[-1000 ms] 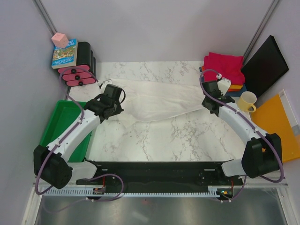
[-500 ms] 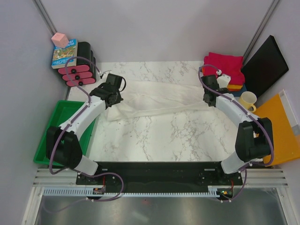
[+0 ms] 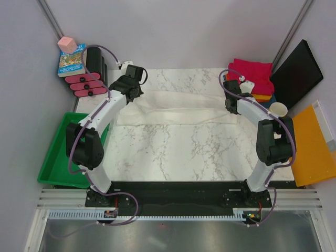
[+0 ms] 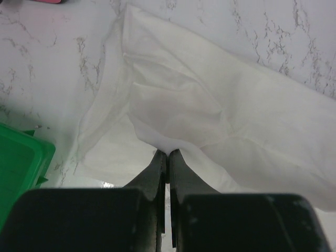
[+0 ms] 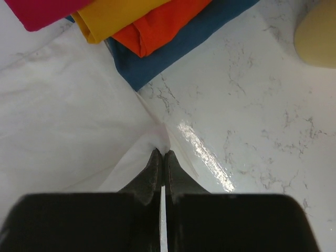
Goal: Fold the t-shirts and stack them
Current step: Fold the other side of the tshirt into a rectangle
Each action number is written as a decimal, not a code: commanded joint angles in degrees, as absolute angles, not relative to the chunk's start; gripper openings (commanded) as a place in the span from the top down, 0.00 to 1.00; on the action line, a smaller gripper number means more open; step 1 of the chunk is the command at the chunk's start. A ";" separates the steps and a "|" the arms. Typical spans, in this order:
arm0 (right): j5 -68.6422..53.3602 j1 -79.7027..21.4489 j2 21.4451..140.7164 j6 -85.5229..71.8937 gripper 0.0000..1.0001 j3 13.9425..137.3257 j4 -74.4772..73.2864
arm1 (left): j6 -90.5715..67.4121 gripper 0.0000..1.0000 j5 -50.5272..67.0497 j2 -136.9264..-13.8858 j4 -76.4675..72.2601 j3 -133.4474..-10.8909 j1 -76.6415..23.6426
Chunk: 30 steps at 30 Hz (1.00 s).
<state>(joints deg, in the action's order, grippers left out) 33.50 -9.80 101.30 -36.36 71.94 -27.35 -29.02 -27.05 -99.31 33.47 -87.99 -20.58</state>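
Marble table (image 3: 173,152): left pincer (image 4: 168,153) and right pincer (image 5: 161,152) clamp the off-white shirt (image 3: 178,110); folded stack (image 5: 157,26) cropped.

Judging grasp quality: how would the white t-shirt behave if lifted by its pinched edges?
Probably floppy: the white t-shirt puckers where the left gripper and right gripper pinch it. Likely light; its edge looks thin. It would probably sag between them.

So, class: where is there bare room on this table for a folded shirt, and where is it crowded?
Bare marble lies between the white shirt and the black base plate, beside the green bin. Crowded: the far right corner, with folded stack and mug.
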 commanded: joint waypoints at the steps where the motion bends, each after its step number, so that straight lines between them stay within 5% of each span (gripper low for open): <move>1: 34.89 -9.41 104.58 -35.77 1.00 76.64 -25.66 | -25.40 0.98 -30.85 -103.17 31.73 -94.47 -20.21; 30: 32.96 -7.56 120.14 -35.16 1.00 88.24 -25.66 | -22.67 0.98 -30.76 -123.22 32.96 -112.32 -16.96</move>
<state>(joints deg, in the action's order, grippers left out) 32.84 -7.90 118.96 -35.73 85.62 -26.50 -24.49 -29.04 -122.13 33.34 -108.88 -17.56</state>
